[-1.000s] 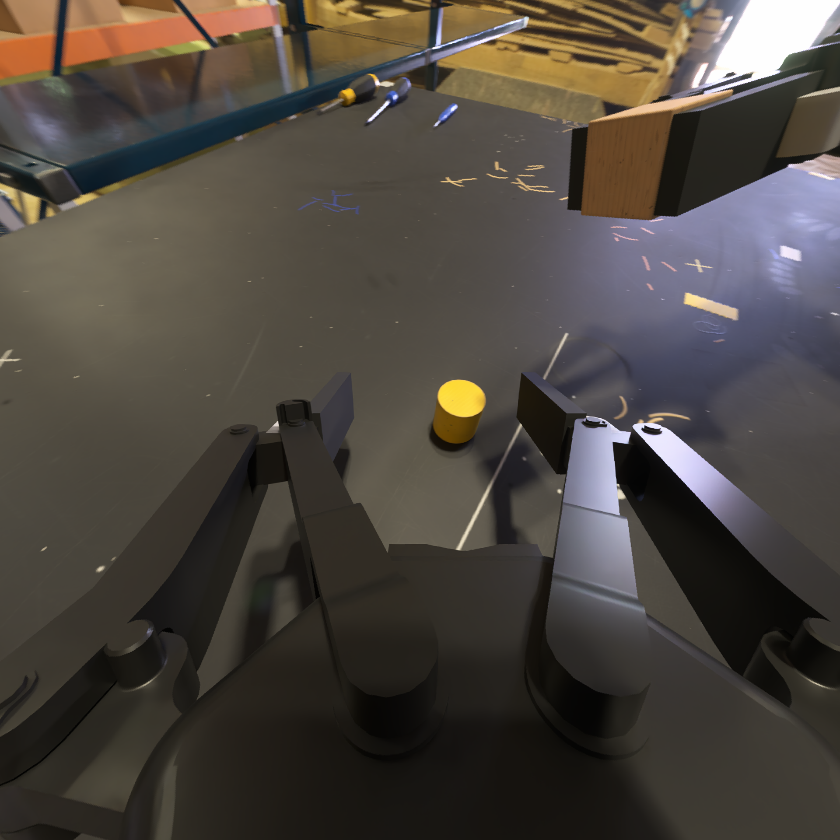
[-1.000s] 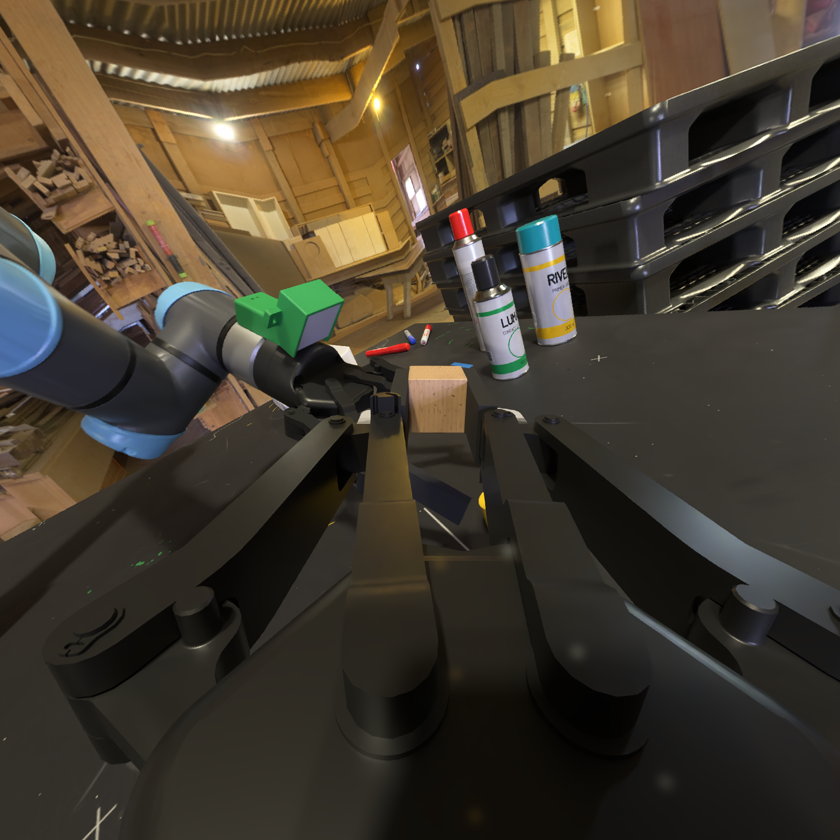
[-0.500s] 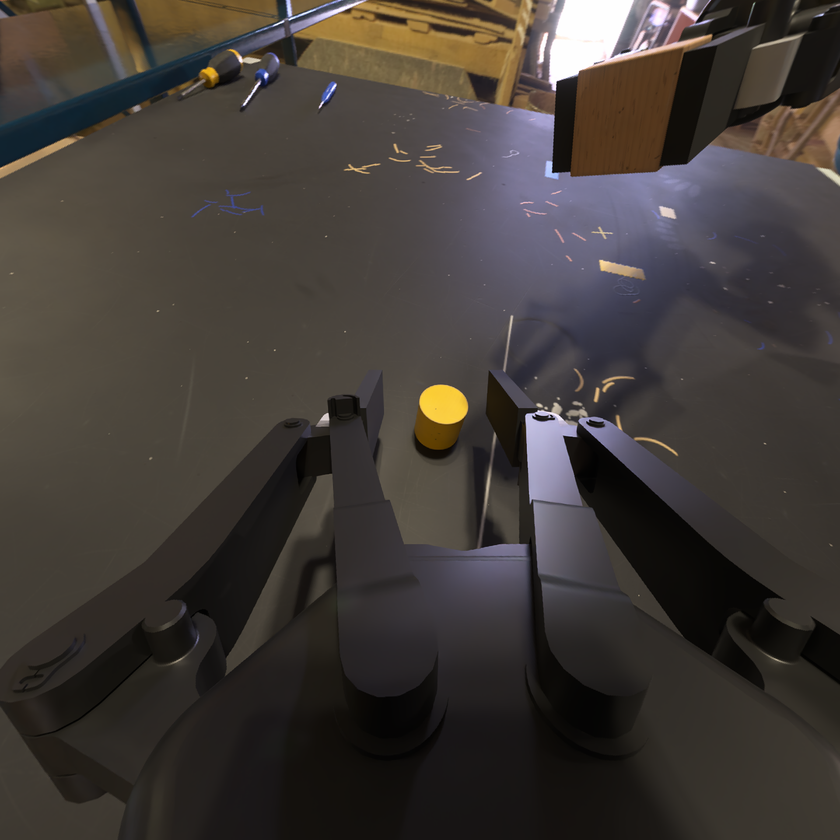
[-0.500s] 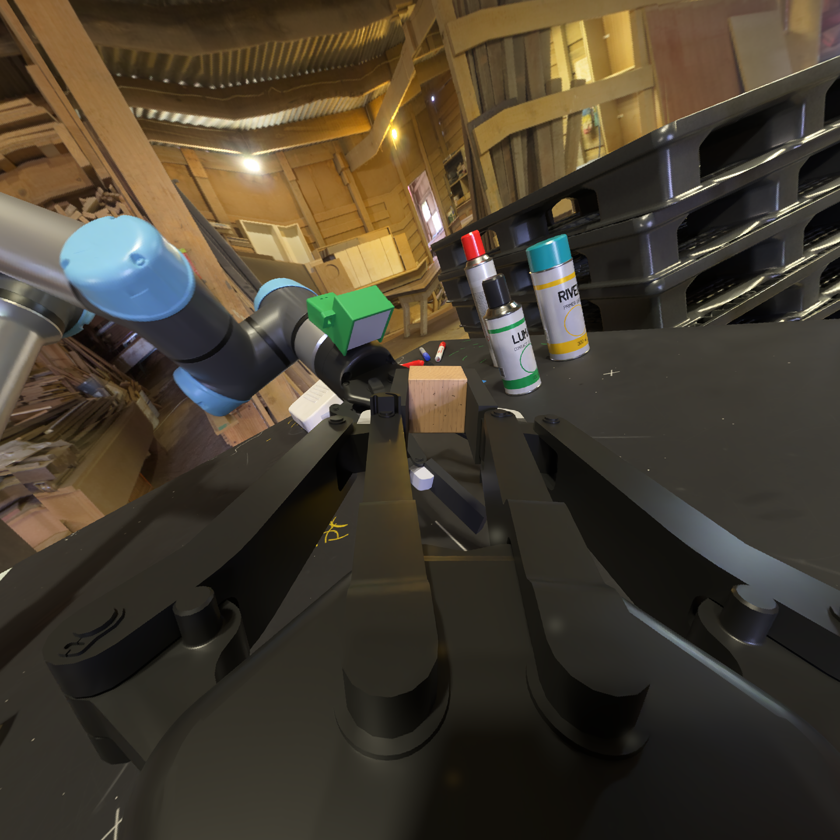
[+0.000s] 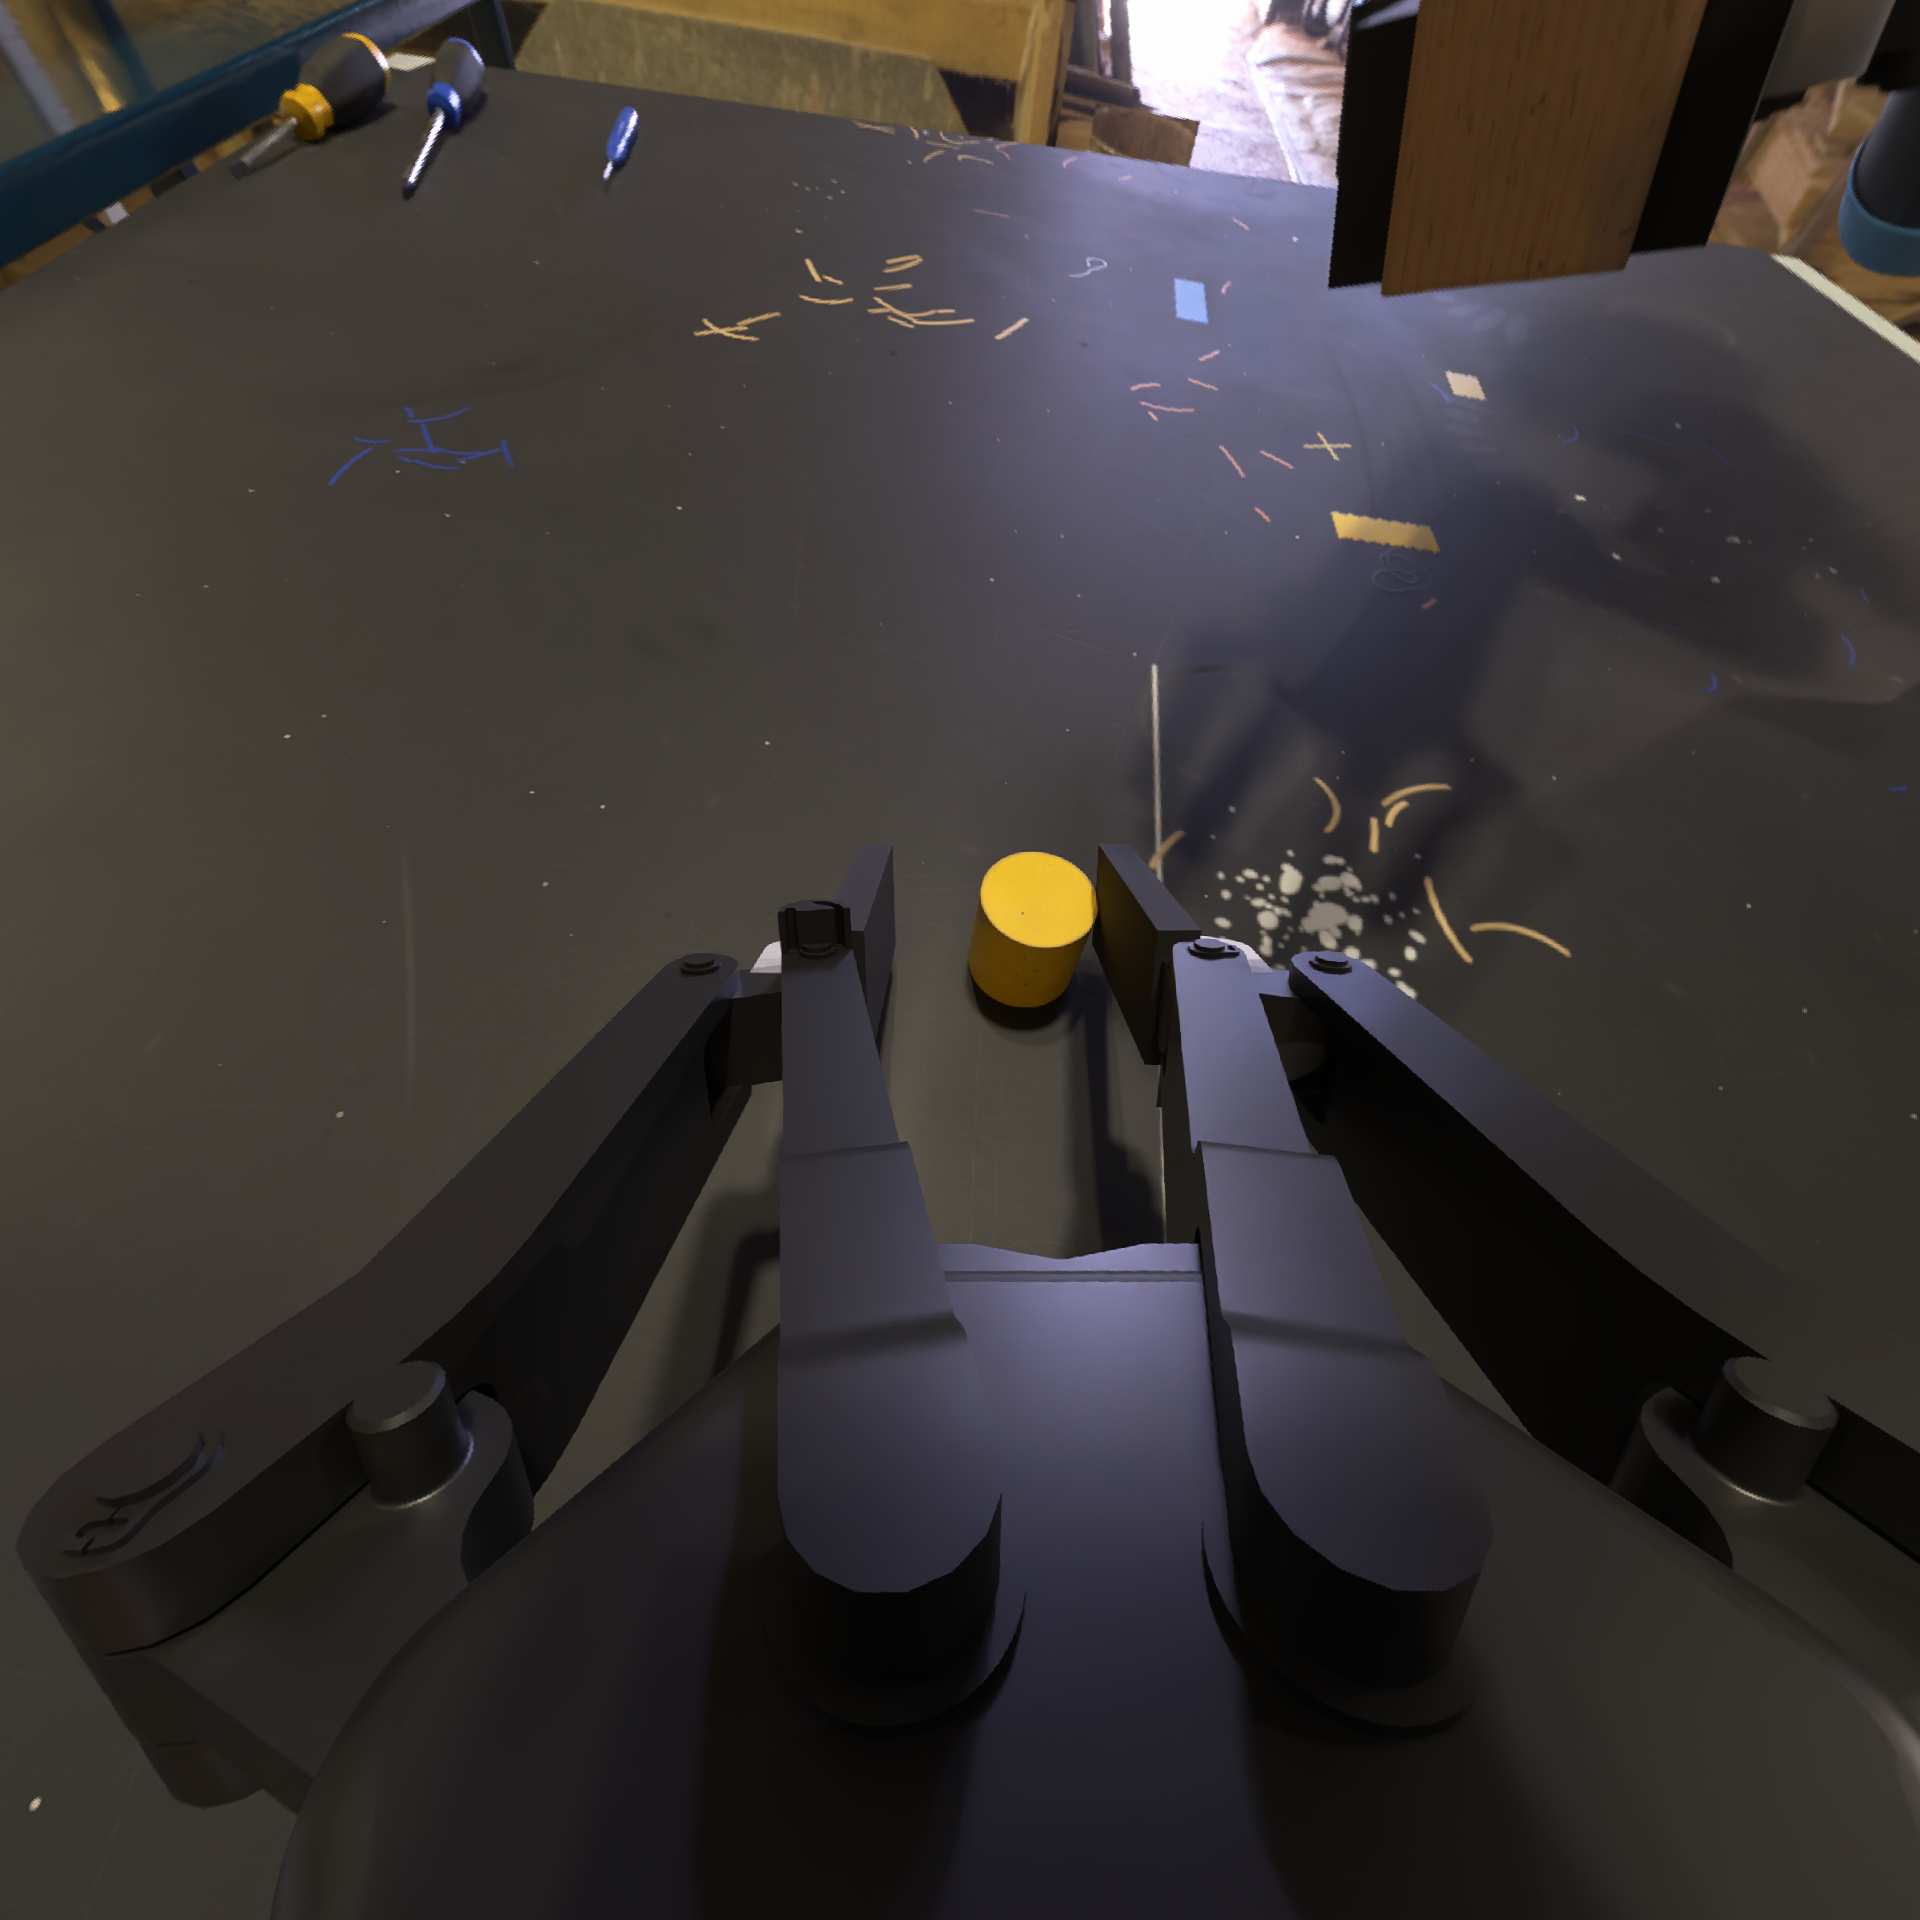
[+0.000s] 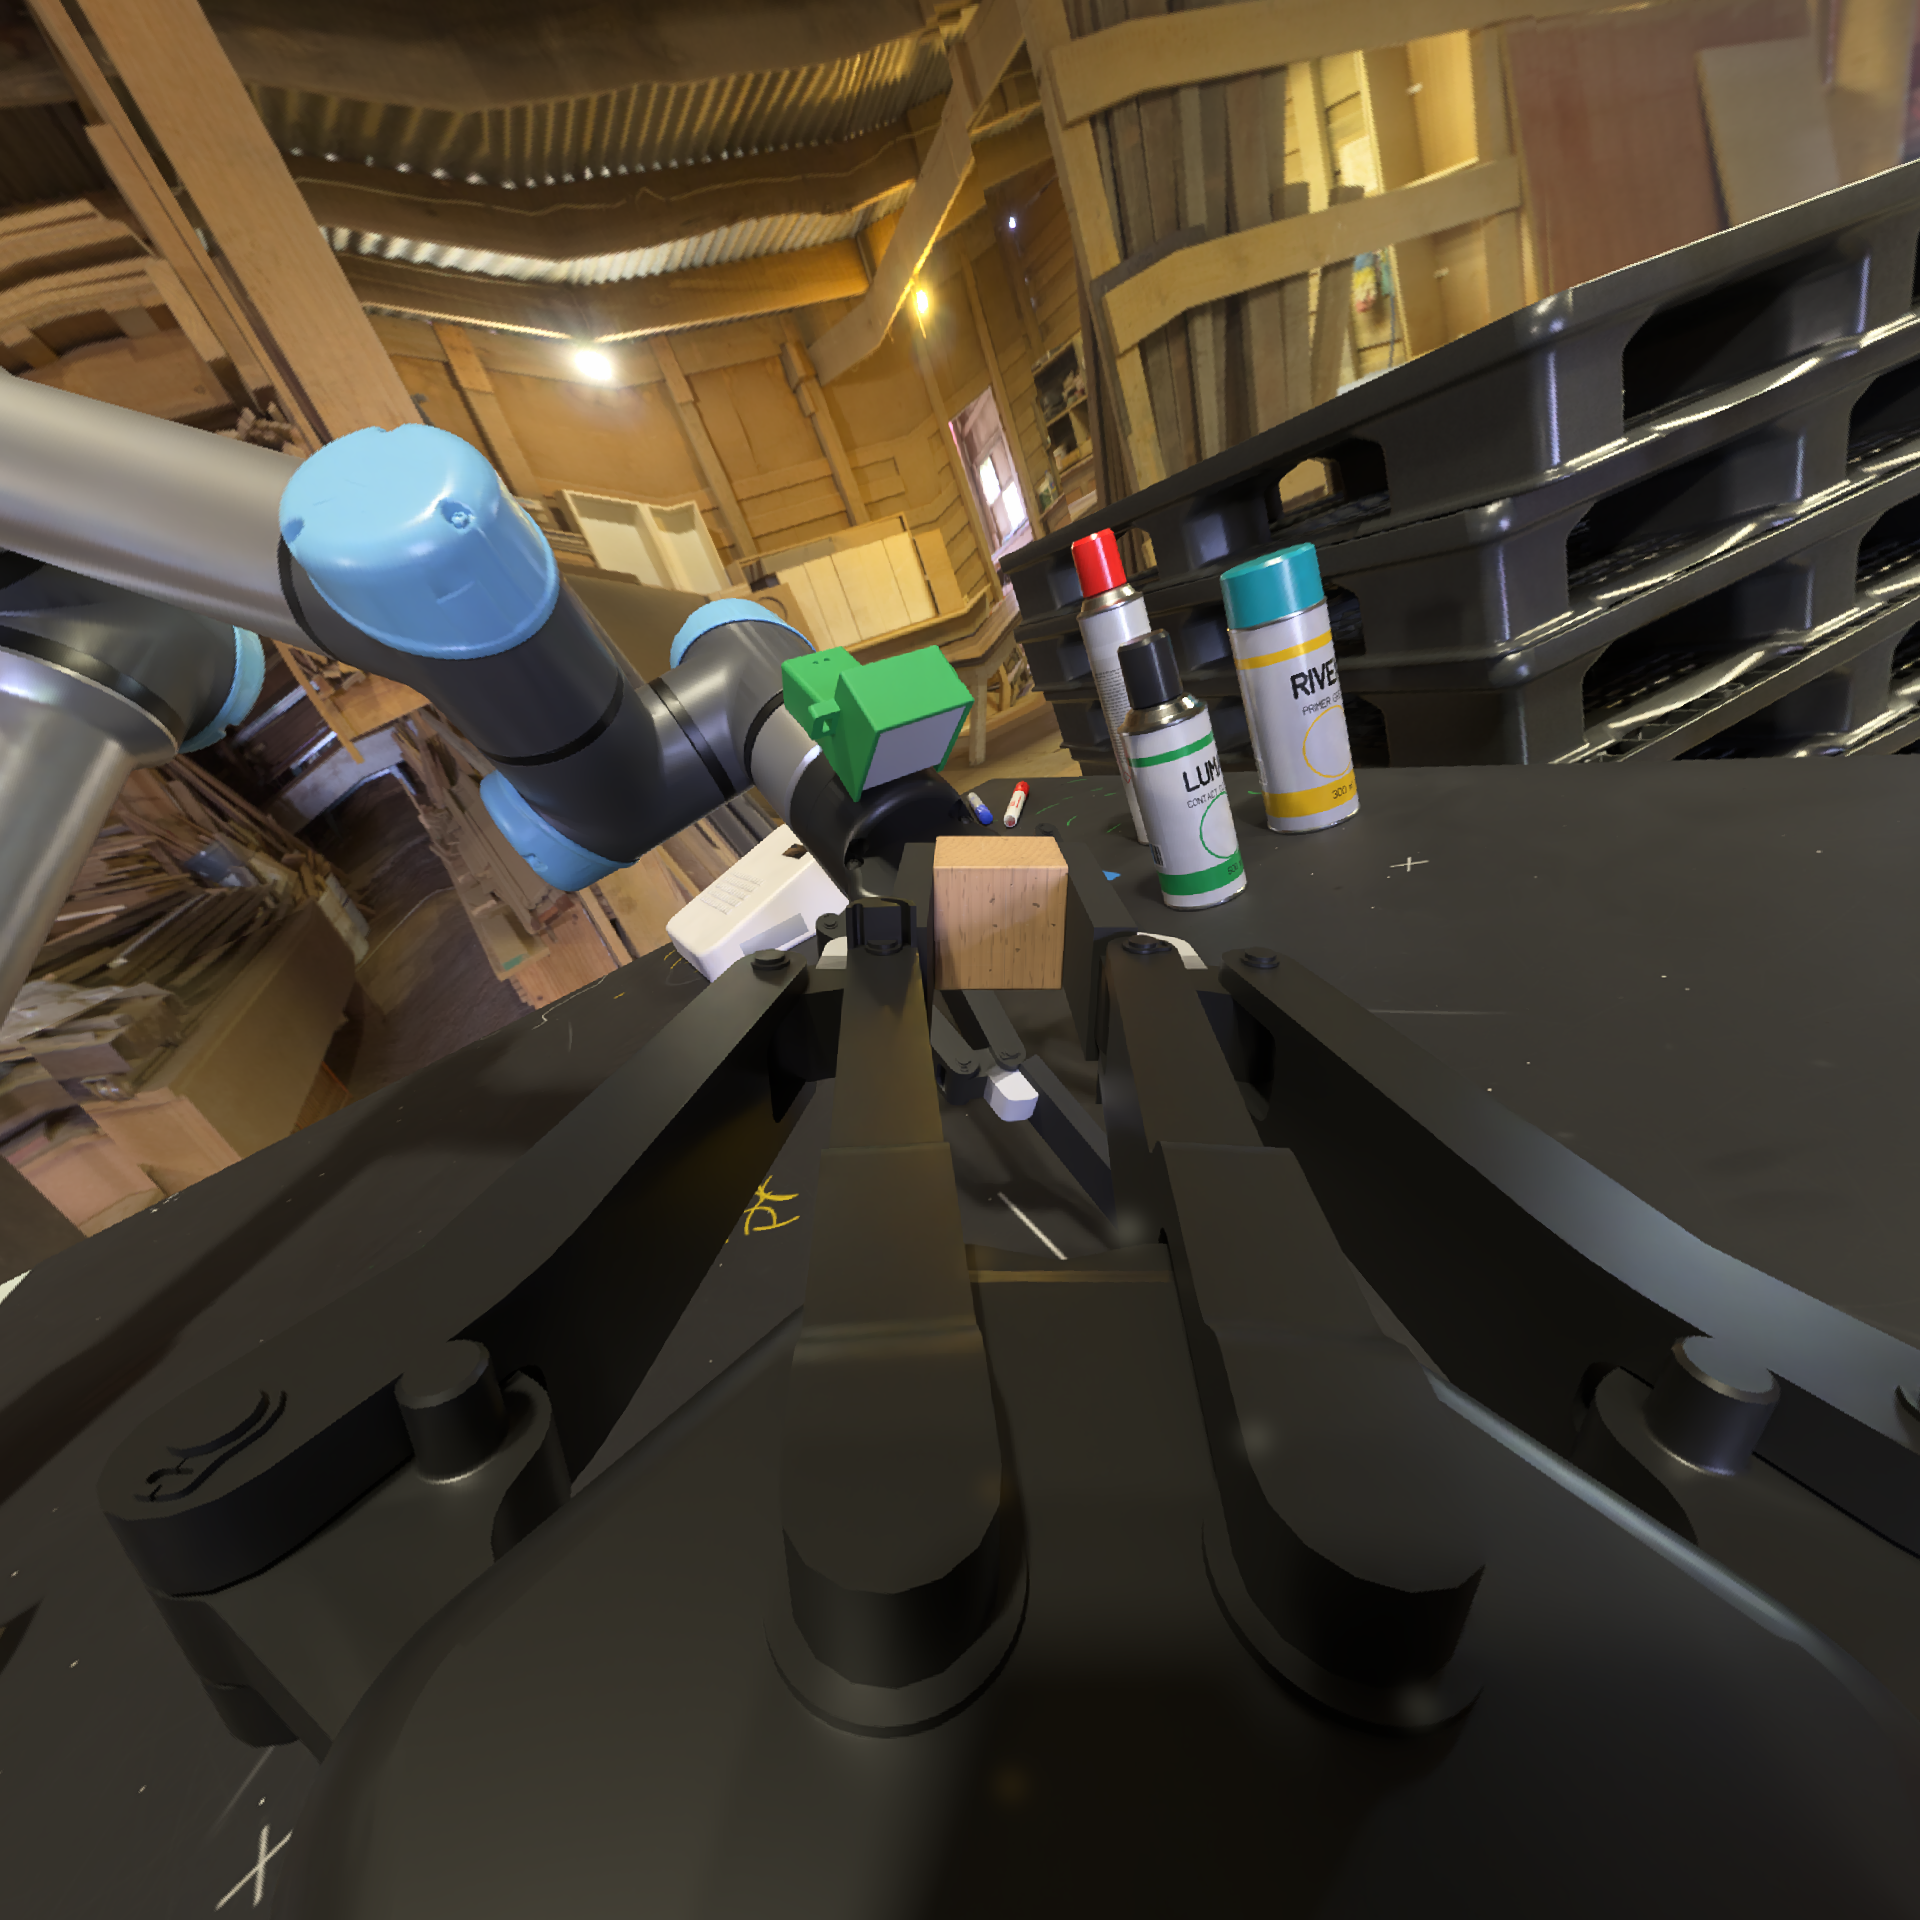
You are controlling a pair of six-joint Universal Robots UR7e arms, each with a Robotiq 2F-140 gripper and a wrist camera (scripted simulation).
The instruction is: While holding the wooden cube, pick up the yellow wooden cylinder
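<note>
Yellow wooden cylinder [image 5: 1029,928] between left end effector [image 5: 997,935] fingers

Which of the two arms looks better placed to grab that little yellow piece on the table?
The left. Its pincer is open, straddling the yellow cylinder on the table, one finger each side. The right pincer is busy, shut on the wooden cube, held in the air.
</note>
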